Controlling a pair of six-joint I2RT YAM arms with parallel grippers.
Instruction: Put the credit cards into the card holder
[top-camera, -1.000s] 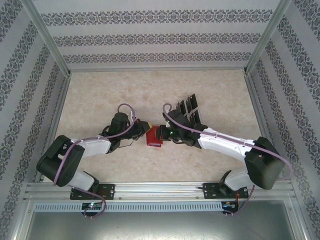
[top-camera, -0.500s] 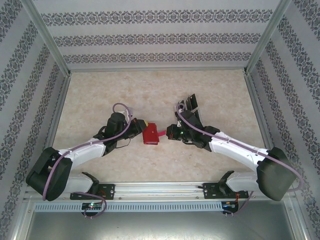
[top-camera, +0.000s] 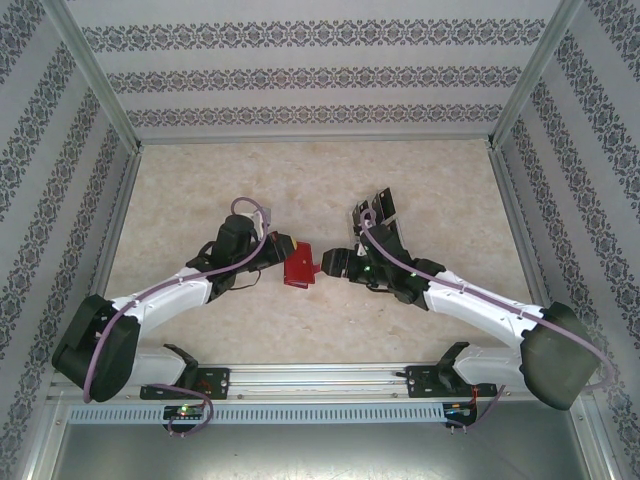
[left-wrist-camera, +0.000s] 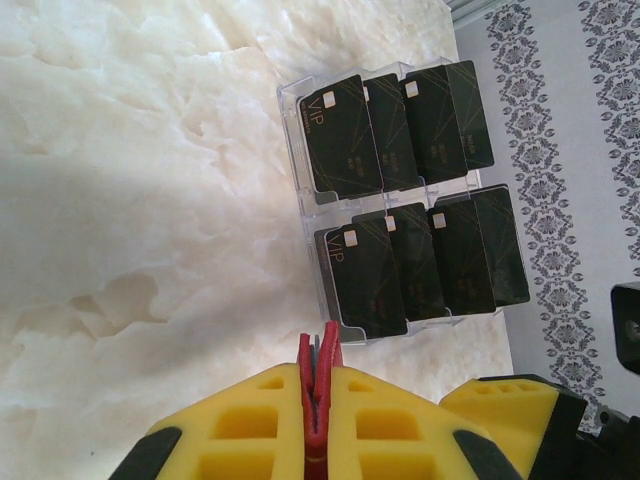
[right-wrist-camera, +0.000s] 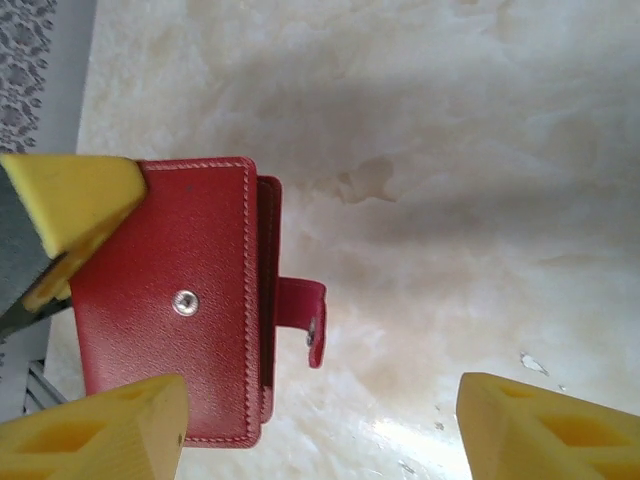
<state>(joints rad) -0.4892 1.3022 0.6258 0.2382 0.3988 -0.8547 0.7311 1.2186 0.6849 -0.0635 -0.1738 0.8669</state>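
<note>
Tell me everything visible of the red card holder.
The card holder is a small red leather-like wallet with edge stitching, folded shut but unfastened: its clasp tab hangs free of the metal snap stud. The left gripper is clamped on one edge, holding it between the arms; the open right gripper faces it.

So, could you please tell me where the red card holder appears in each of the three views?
Top external: the card holder is near the centre of the tabletop.
Left wrist: bottom centre, a thin red edge clamped in the left gripper.
Right wrist: left half, its snap face toward the camera.
Shared landmark: the pale marbled tabletop.
</note>
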